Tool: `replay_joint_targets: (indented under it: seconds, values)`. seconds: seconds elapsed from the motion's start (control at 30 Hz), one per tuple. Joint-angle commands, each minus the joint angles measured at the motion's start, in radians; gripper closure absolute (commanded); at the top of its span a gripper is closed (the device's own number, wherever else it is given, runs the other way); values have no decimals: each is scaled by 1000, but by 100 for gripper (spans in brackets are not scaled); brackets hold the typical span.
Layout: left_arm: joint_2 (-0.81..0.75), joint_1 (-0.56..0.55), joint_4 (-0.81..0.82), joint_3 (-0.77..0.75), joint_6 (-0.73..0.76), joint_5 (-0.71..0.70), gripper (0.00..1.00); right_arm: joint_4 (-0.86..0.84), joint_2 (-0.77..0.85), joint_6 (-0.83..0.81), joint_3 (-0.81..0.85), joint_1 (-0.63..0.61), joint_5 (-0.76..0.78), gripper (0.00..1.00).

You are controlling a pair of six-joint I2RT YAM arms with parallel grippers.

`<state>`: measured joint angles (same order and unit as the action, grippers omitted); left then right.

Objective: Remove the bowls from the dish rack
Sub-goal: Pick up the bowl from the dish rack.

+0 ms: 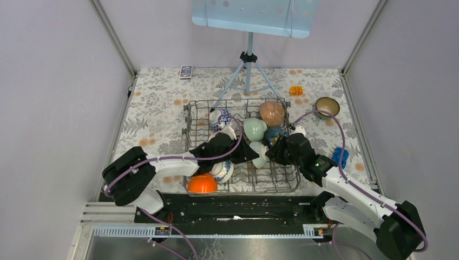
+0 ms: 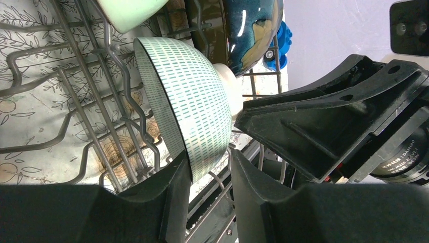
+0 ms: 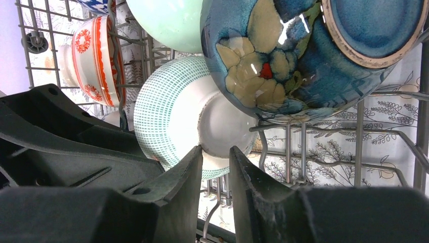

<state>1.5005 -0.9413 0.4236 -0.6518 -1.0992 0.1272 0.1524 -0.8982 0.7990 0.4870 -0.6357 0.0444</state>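
The grey wire dish rack (image 1: 190, 125) holds several bowls on edge. A white bowl with green dashes (image 1: 261, 157) stands between both grippers. My left gripper (image 2: 210, 167) straddles the rim of that bowl (image 2: 192, 96), one finger inside and one against its outer wall, not yet shut on it. From the other side my right gripper (image 3: 216, 152) has its tips at the bowl's white foot (image 3: 222, 121), narrowly open and not around it. A dark blue flowered bowl (image 3: 283, 55), a pale green bowl (image 1: 254, 129), a red-and-white bowl (image 3: 93, 55) and a blue-and-white bowl (image 1: 221, 118) stand close by.
An orange bowl (image 1: 202, 184) lies upside down at the rack's front left corner. A brown bowl (image 1: 327, 106) stands on the table at the back right. The tripod stand (image 1: 248, 76) rises behind the rack. A blue object (image 1: 340, 156) lies right of the rack.
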Motion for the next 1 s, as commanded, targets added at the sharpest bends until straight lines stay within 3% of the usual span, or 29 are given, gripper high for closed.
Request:
replay_joint_targets:
  seconds: [0.0,0.97]
  values:
    - [-39,-20,143,-22,2,36,64,4,19,12,-5,3,27,67]
    - [-10,-46,255,6,7,75,80,3,48,33,-26,2,9,62]
